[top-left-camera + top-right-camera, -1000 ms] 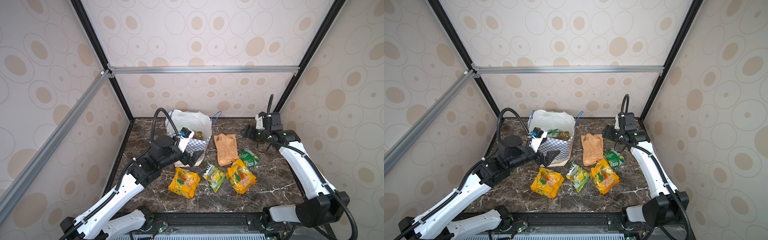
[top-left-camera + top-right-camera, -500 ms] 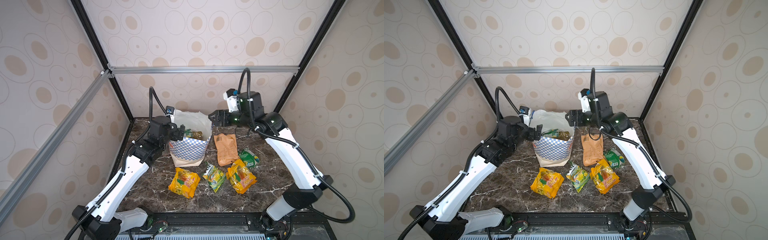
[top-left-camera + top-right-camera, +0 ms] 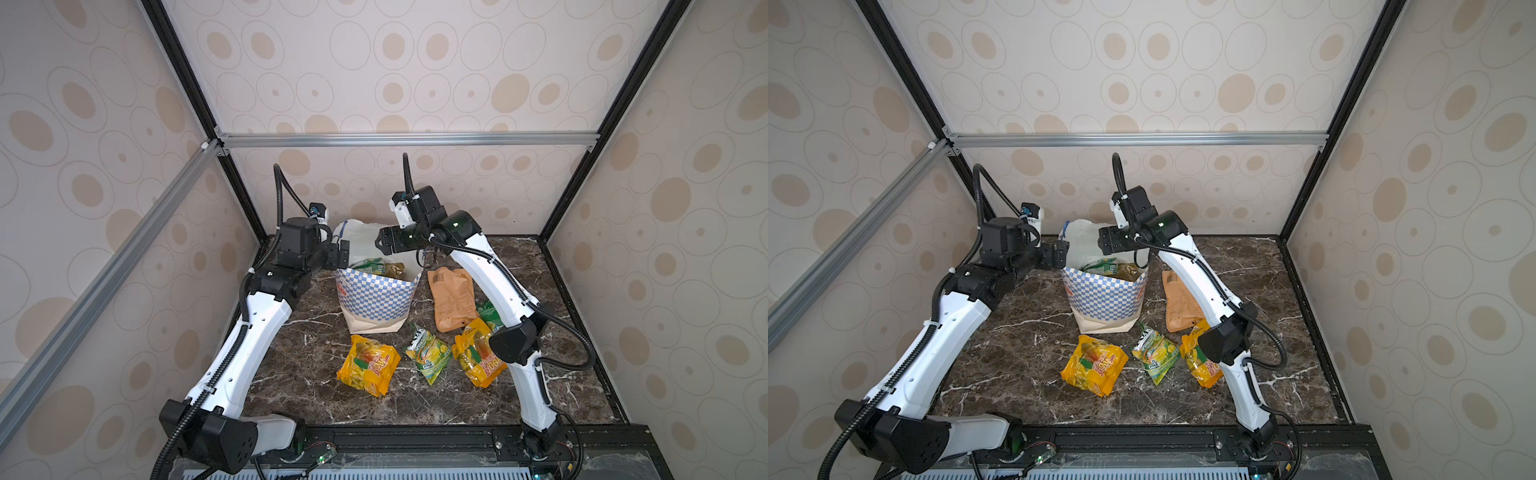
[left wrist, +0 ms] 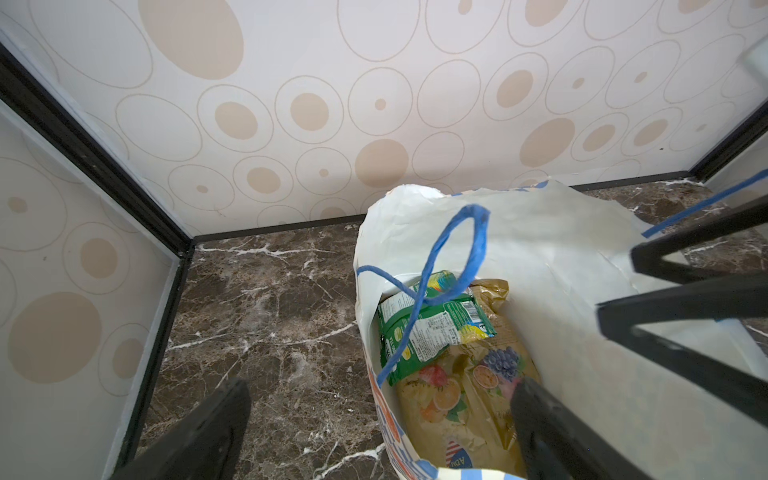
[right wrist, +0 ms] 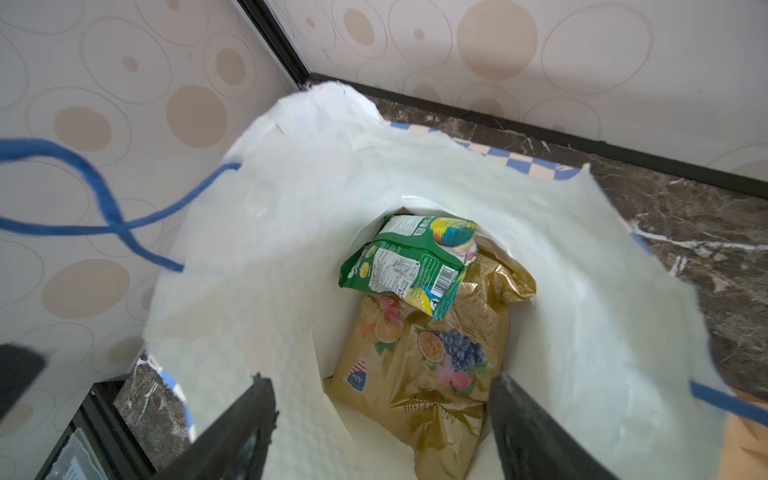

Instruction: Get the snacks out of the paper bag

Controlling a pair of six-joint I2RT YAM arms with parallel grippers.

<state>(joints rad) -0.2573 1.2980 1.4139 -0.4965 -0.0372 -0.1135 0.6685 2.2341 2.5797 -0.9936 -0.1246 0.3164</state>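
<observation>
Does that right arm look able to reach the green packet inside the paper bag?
Probably yes: the right gripper hangs open over the paper bag, and the green packet lies uppermost on the gold bag, uncovered.

Paper bag [image 3: 376,299]: cream-white with a blue-white chequered band, upright, mouth open.
Inside it: green-yellow packet [image 5: 409,266] lying on a gold-brown foil bag [image 5: 432,365].
Tan-orange pouch [image 3: 451,297]: flat, just right of the paper bag.
In front: left yellow-orange packet [image 3: 368,365], small green-yellow packet [image 3: 428,353], right yellow-orange packet [image 3: 478,361], in a row.
</observation>
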